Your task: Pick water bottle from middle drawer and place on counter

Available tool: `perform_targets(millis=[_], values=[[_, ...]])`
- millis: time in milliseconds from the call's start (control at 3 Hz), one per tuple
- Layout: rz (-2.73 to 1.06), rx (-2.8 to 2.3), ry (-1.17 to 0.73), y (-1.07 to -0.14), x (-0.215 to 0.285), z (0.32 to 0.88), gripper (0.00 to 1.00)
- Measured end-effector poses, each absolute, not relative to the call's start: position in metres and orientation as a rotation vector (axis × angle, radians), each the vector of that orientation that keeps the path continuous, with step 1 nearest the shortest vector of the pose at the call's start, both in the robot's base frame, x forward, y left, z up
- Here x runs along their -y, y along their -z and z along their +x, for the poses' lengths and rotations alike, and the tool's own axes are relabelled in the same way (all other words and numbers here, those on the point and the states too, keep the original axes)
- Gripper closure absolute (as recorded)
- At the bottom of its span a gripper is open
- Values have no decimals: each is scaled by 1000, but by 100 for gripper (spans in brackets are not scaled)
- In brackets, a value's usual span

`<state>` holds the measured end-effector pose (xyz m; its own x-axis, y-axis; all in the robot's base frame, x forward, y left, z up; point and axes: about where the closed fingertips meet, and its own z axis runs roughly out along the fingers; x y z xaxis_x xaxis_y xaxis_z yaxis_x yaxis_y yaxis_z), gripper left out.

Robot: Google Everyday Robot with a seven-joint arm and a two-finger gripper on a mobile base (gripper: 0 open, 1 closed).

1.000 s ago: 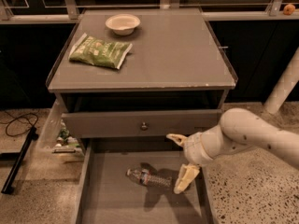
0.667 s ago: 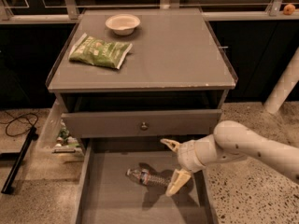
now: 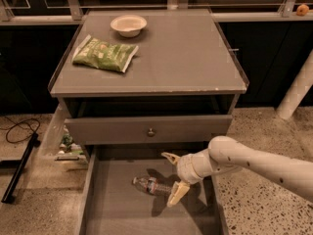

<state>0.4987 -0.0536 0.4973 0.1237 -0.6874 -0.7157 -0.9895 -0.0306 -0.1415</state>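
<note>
Nearest the camera, the middle drawer [image 3: 105, 207] stands pulled out, its bare grey floor showing between thin side walls. The water bottle [image 3: 150, 185] lies on its side on that floor, a little right of the middle, with one end pointing left and the other end towards the gripper. The gripper [image 3: 174, 176] hangs inside the drawer just to the right of the bottle, its two pale fingers spread wide apart and holding nothing. The upper finger [image 3: 170, 157] points left, well clear above the bottle. The lower finger [image 3: 177, 193] slants down beside the bottle's right end; whether it touches the plastic cannot be told. The bottle lies to the left of the gap between the fingers, not inside it. The white arm [image 3: 254, 163] reaches in from the right edge, crossing over the drawer's right wall. Behind the gripper is a closed drawer front [image 3: 112, 129] with a small round knob [image 3: 151, 131] at its centre. Above it the counter [image 3: 190, 58] spreads flat and grey, with small chips along its front edge. On its left part lies a green snack bag [image 3: 104, 54], and farther back, near the rear edge, stands a pale bowl [image 3: 128, 24]. On the floor to the left of the cabinet a black cable [image 3: 19, 129] curls over the speckled ground.
</note>
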Motion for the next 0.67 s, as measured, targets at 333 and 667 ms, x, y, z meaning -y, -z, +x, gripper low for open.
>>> perform_targets(millis=[333, 667], values=[[-1782, -1626, -621, -497, 54, 499, 0], [-1758, -1677, -682, -465, 41, 491, 0]])
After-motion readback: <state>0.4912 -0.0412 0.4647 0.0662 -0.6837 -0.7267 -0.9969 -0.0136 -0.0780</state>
